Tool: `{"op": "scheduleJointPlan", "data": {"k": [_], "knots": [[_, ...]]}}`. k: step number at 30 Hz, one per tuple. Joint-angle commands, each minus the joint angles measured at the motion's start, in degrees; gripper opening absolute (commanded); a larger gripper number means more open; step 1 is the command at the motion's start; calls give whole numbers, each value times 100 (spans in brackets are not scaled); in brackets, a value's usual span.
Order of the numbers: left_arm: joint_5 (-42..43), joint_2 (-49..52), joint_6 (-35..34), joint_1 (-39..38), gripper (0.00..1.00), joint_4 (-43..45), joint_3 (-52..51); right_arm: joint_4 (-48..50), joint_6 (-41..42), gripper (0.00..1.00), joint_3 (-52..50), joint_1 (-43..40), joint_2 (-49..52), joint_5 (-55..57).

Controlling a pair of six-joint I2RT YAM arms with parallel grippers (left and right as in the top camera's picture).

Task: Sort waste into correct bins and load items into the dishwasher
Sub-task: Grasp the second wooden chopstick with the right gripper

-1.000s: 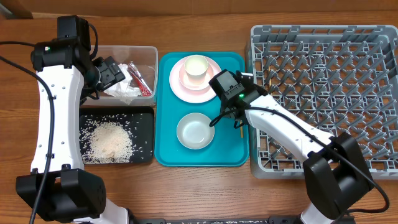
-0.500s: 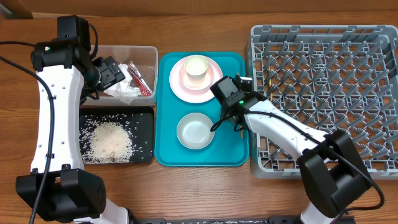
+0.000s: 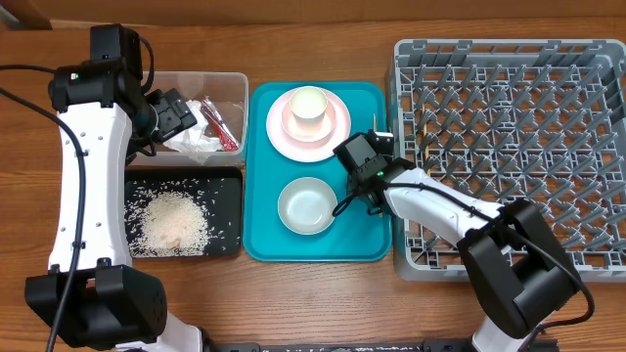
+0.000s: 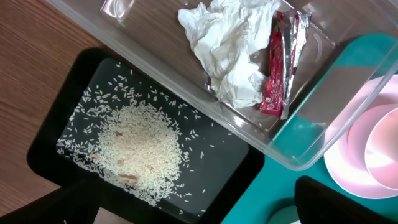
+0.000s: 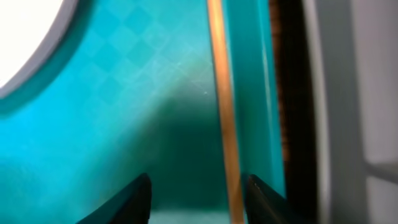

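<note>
Right gripper (image 5: 196,190) sits low on the teal tray (image 5: 143,106), fingers apart, nothing clamped. The wooden chopstick (image 5: 222,93) runs between them, hugging the finger nearest the dish rack (image 5: 354,93). The danger is that a squeeze this far off-centre may roll the thin stick into the tray's raised rim, or pinch it askew. That rim crowds the finger, and the grey bowl (image 5: 31,50) lies beyond the other one. Left gripper (image 4: 199,208) hangs spread wide and empty, rice (image 4: 140,152) beneath.
</note>
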Motion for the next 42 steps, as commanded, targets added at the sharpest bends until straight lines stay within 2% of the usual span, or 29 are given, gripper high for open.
{"op": "scheduleJointPlan", "data": {"k": [1,10,14,25,32,42], "knots": [[-15,-17,7,15,100,4,129,208,-39,53,-227,2,28,-210],[-17,-17,7,15,100,4,129,407,-42,55,-413,2,28,-649],[-15,-17,7,15,100,4,129,385,-44,41,-376,2,28,-831],[-17,-17,7,15,100,4,129,369,-195,36,-337,13,28,-890],[-15,-17,7,15,100,4,129,385,-195,20,-339,13,28,-872],[-15,-17,7,15,100,4,129,271,-195,20,-339,9,28,-872]]}}
